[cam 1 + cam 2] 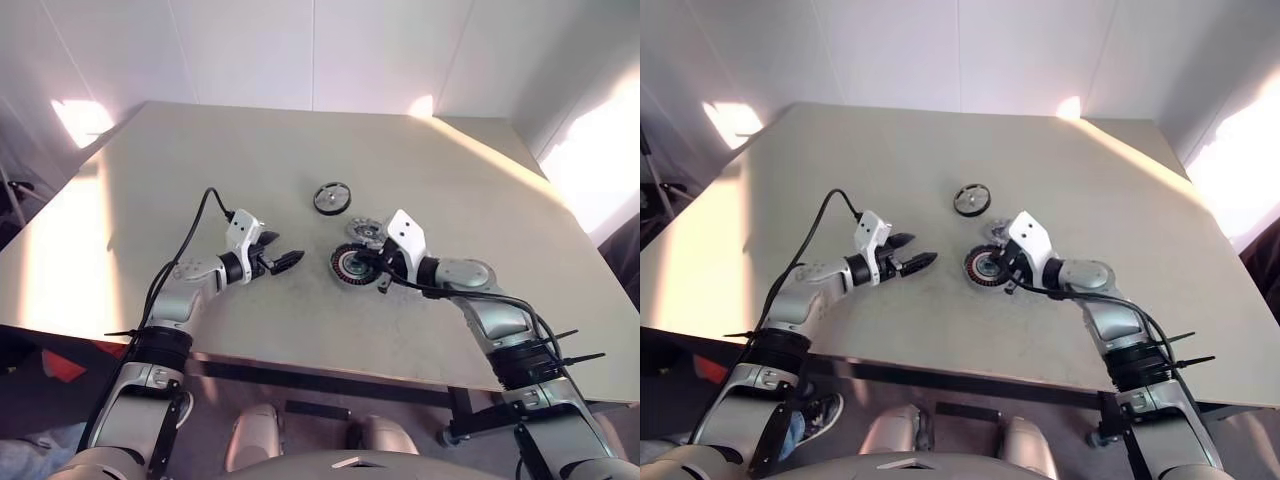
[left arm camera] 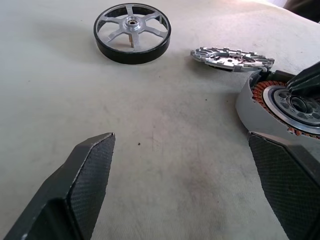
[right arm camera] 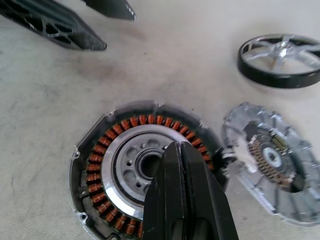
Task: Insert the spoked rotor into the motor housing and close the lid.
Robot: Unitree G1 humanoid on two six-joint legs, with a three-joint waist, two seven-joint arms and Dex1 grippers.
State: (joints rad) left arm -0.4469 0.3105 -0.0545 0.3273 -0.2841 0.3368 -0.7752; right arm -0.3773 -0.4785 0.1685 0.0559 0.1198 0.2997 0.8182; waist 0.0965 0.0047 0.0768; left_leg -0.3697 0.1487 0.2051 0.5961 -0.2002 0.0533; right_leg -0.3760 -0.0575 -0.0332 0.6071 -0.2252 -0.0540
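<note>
The motor housing [image 3: 107, 145] lies open on the table, copper windings ringing a silvery centre. My right gripper [image 3: 175, 147] is shut, holding nothing, its tips over the housing's centre hole. The ribbed silver lid [image 3: 272, 160] lies tilted against the housing's far right side. The spoked rotor [image 1: 332, 197], black-rimmed with silver spokes, sits flat farther back on the table. My left gripper [image 1: 285, 260] stands open and empty just left of the housing [image 1: 350, 265], pointing toward it.
The beige table [image 1: 200, 170] stretches wide around the parts. Its front edge [image 1: 330, 362] runs close under both forearms. A black cable [image 1: 200, 215] loops up from the left wrist.
</note>
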